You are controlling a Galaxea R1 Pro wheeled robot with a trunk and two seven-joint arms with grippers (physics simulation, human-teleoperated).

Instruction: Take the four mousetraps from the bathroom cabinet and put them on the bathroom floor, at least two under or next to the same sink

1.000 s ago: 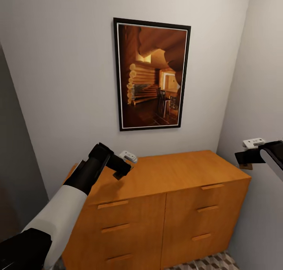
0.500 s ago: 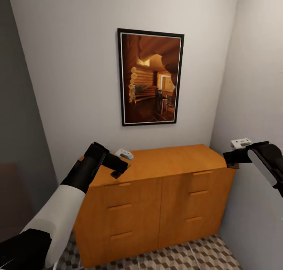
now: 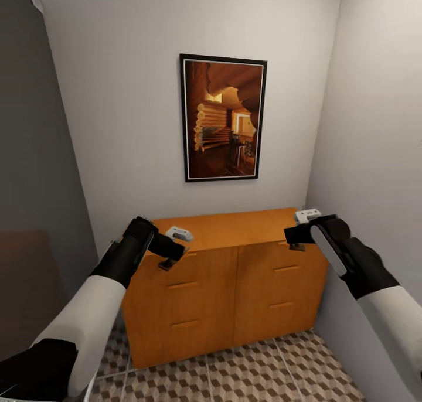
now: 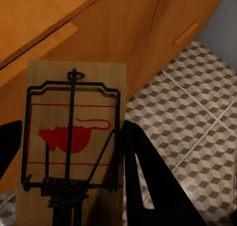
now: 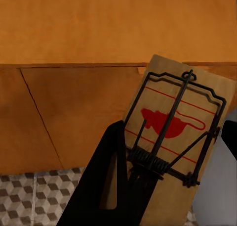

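— What do the arms carry?
— The left end effector [image 3: 170,260] is clamped on a mousetrap [image 4: 74,142]; the right end effector [image 3: 296,241] grips a second mousetrap [image 5: 177,137].
— And the cabinet [image 3: 223,285]?
— All six drawers closed, at 12 o'clock ahead. The bathroom floor [image 3: 264,372] lies at 6 o'clock.

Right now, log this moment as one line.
left gripper: holds mousetrap | right gripper: holds mousetrap | cabinet: drawers shut | base: facing cabinet
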